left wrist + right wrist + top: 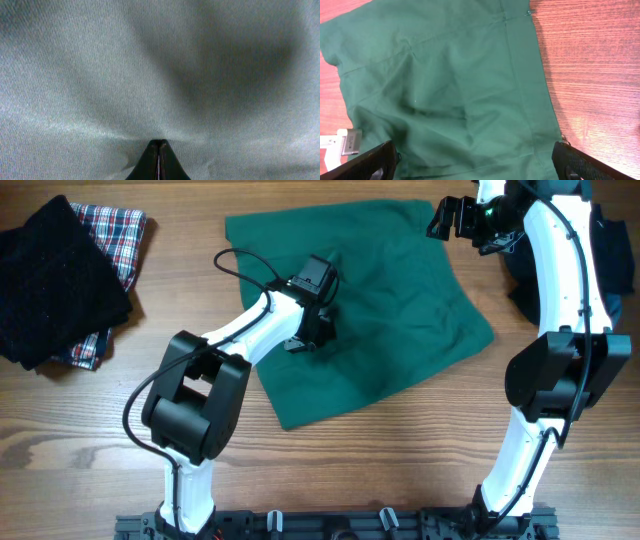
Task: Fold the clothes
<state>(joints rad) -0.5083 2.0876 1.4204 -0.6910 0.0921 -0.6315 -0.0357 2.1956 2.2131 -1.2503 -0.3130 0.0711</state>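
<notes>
Tabletop (400,470): wood grain, carrying all the clothes and both arms.
Green garment (400,310): spread flat but wrinkled at the tabletop's centre, tilted, one corner pointing toward the arm bases.
Folded pile: a black garment (50,280) lies on top of a plaid shirt (120,235) at the far left, well apart from the green garment.
Dark clothing (615,260): at the right edge, partly hidden behind the right arm.
Left pincer (159,145): closed on the green garment near its middle, creases running to the tips.
Right pincer (452,220): fingers spread wide and empty, above the garment's far right corner.
</notes>
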